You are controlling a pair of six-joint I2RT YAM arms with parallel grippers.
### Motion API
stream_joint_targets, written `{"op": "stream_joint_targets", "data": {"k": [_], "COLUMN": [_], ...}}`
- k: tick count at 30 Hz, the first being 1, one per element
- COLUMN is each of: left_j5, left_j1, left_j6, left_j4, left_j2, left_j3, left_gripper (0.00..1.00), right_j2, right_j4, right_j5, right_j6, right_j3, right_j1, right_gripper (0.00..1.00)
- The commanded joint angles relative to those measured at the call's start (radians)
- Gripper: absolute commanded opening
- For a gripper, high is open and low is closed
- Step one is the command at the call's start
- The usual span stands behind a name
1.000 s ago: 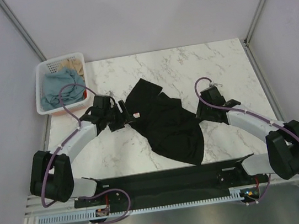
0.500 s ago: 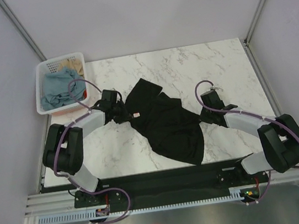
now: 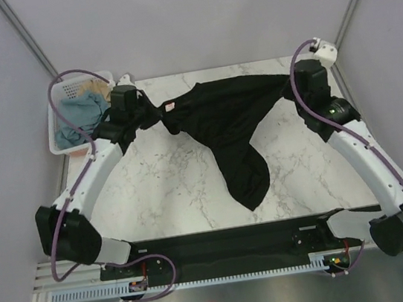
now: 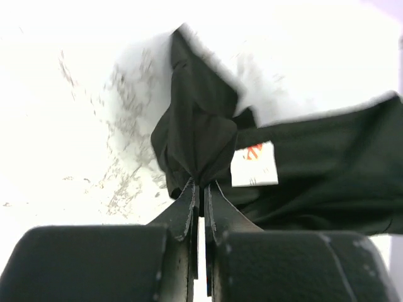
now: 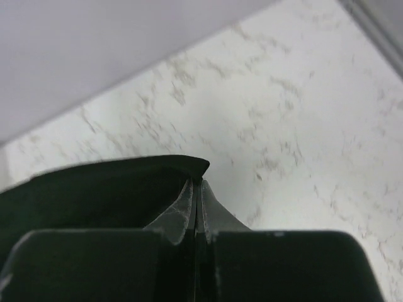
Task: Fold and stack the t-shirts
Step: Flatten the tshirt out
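The left gripper [image 3: 154, 116] is pressed together on a bunched corner of the black t-shirt [image 3: 227, 117]. In the left wrist view its fingertips [image 4: 201, 185] pinch a knot of dark cloth [image 4: 195, 126] that rises straight ahead of them. A small pale neck label [image 4: 254, 163] with reddish print lies just to the right of the pinch.

The right gripper [image 3: 291, 84] is likewise closed on the opposite end of the garment. In the right wrist view its jaws [image 5: 198, 182] meet on a thin black edge, and the rest of the fabric [image 5: 94, 189] runs off to the left.

The shirt spans from one gripper to the other across the far part of the marble tabletop [image 3: 170, 193]. A long tail of it trails from the middle toward the arm bases. Whether that tail rests on the surface cannot be told.

Behind and to the outside of the left gripper sits a white slotted basket [image 3: 54, 132]. It holds a dusty blue t-shirt [image 3: 80, 112] and a tan t-shirt [image 3: 91, 84].
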Motion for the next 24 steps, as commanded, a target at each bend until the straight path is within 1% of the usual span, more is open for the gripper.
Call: {"op": "stream_joint_targets", "data": {"k": [1,3,4,5,6,7,8,9,11,12,13,15,16,18,19,21,22,23,24], "left_j5": [-0.051,0.033,0.064,0.119,0.136,0.153,0.153,0.146,0.123,0.126,0.133,0.165,0.176,0.179,0.173,0.179,0.184,0.208,0.23], "left_j1": [0.0,0.0,0.0,-0.001,-0.004,-0.006,-0.007,-0.007,-0.007,-0.007,-0.007,-0.007,-0.007,-0.009,-0.009,-0.007,-0.007,-0.007,-0.007], "left_j6": [0.042,0.016,0.007,-0.004,-0.019,-0.018,-0.018,-0.02,-0.024,-0.024,-0.026,-0.02,-0.01,0.014,0.026,0.056,0.059,0.066,0.074], "left_j4": [-0.09,-0.091,-0.088,-0.09,-0.088,-0.09,-0.088,-0.09,-0.091,-0.091,-0.09,-0.09,-0.088,-0.087,-0.087,-0.088,-0.087,-0.084,-0.047], "left_j2": [-0.164,-0.23,-0.252,-0.269,-0.284,-0.315,-0.33,-0.362,-0.39,-0.402,-0.421,-0.439,-0.459,-0.465,-0.462,-0.436,-0.426,-0.394,-0.377], "left_j3": [0.008,-0.084,-0.122,-0.209,-0.255,-0.3,-0.387,-0.432,-0.54,-0.564,-0.581,-0.593,-0.57,-0.532,-0.488,-0.445,-0.408,-0.395,-0.388], "left_gripper": [0.02,0.02,0.02,0.02,0.02,0.02,0.02,0.02,0.12,0.18,0.37,0.48,0.53,0.58,0.62,0.65,0.68,0.7,0.7], "right_j2": [-0.084,-0.107,-0.135,-0.152,-0.169,-0.202,-0.218,-0.247,-0.267,-0.272,-0.27,-0.258,-0.243,-0.209,-0.197,-0.167,-0.12,-0.089,-0.018], "right_j4": [-0.113,-0.144,-0.15,-0.159,-0.161,-0.159,-0.156,-0.151,-0.13,-0.125,-0.118,-0.087,-0.075,-0.033,-0.013,0.091,0.191,0.236,0.264], "right_j5": [0.1,0.074,0.05,0.021,-0.051,-0.087,-0.117,-0.182,-0.248,-0.278,-0.359,-0.443,-0.523,-0.575,-0.59,-0.647,-0.665,-0.699,-0.714], "right_j6": [-0.082,-0.08,-0.077,-0.071,-0.068,-0.068,-0.068,-0.08,-0.094,-0.109,-0.115,-0.128,-0.137,-0.147,-0.157,-0.169,-0.172,-0.183,-0.186], "right_j3": [0.109,0.1,0.062,0.034,0.002,-0.065,-0.097,-0.126,-0.19,-0.204,-0.219,-0.233,-0.247,-0.259,-0.272,-0.285,-0.296,-0.296,-0.286], "right_j1": [-0.004,-0.004,-0.004,-0.004,-0.004,-0.006,-0.004,-0.006,-0.004,-0.006,-0.004,-0.004,-0.004,-0.001,0.003,0.013,0.016,0.02,0.031], "right_gripper": [0.0,0.0,0.0,0.0,0.0,0.0,0.0,0.0,0.0,0.0,0.0,0.0,0.0,0.0,0.0,0.0,0.0,0.0,0.0]}}
